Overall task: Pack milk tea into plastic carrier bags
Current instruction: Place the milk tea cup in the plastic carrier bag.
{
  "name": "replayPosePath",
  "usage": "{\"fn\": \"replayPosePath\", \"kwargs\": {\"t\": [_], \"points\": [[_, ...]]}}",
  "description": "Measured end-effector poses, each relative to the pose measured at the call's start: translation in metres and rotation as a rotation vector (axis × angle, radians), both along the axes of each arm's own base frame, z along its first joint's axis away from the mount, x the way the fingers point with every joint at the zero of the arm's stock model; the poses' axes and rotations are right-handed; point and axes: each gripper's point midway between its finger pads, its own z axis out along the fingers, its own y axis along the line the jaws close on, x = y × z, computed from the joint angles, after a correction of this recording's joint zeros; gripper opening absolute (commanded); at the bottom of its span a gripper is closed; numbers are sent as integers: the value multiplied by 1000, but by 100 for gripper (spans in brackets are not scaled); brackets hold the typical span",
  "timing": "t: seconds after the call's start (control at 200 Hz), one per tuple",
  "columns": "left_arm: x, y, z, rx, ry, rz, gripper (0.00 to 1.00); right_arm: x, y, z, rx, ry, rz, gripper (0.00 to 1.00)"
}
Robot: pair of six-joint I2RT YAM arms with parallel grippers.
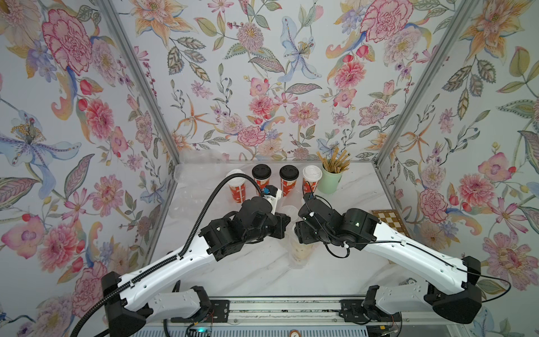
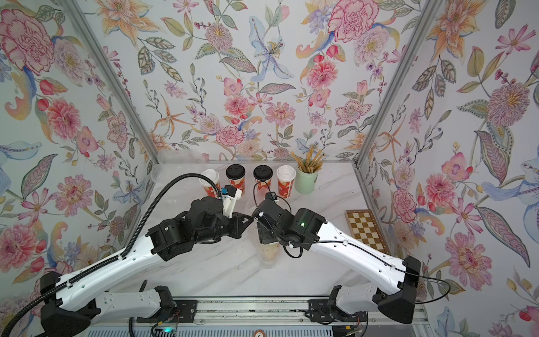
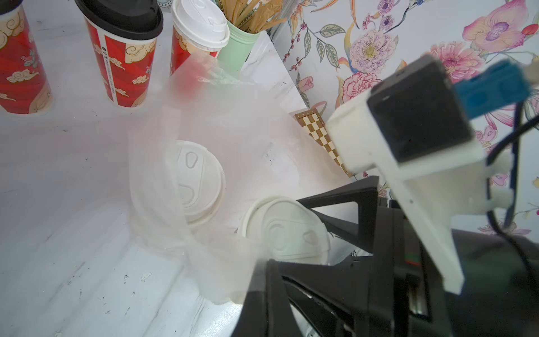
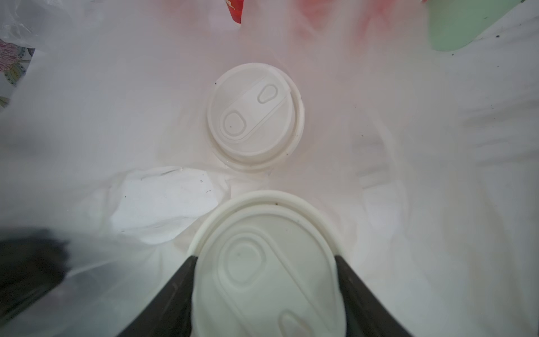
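Nearest the lower edge of both top views, the two arms rise from the rail and converge over the middle of the marble table (image 1: 262, 274).

Right gripper (image 4: 264, 262): grasping a clear cup (image 1: 300, 252) of beige milk tea. One black finger sits on each side of its white lid, at centre-bottom of the right wrist view. The cup is upright at frame centre in both top views, directly below the gripper.

Left gripper (image 1: 285, 221): clenched on the film of a carrier bag (image 3: 210, 262), which bunches into it at lower centre of the left wrist view. The thin clear plastic spreads around both white lids. Whether the base of the clear cup touches the table cannot be told.

Just beyond it, a second clear cup (image 4: 253, 116) stands upright within the bag's film, its lid apart from the gripped lid.

Farther back, four red cups (image 1: 288, 182) stand in a row outside the bag, with white lids at the ends and black lids in the middle. Just right of the row is a mint-green cup (image 1: 329, 182) of brown straws. A chessboard (image 1: 389, 220) lies at the table's right edge. More clear plastic (image 1: 195, 156) lies in the rear left corner.
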Motion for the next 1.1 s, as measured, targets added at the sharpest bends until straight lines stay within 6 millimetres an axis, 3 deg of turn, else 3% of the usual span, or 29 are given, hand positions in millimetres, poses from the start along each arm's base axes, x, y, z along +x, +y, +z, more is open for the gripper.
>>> {"fn": "replayPosePath", "kwargs": {"t": [0.15, 0.315, 0.515, 0.57, 0.706, 0.871, 1.101], "points": [[1, 9, 2, 2, -11, 25, 1, -4, 4, -24, -19, 1, -1, 59], [4, 21, 2, 4, -13, 52, 1, -10, 13, -37, -5, -10, 4, 65], [10, 28, -2, 20, -12, 71, 8, -15, 22, -38, 29, -6, 8, 94], [10, 30, -4, 35, -9, 71, 11, -15, 24, -36, 35, -6, 16, 98], [8, 37, -15, 89, 4, 67, 19, -14, 31, -20, 88, 0, 23, 97], [8, 44, -25, 141, 15, 67, 31, -2, 30, 17, 182, -24, 15, 94], [12, 49, -31, 193, 11, 68, 60, 38, -2, 69, 289, -87, -53, 89]]}}
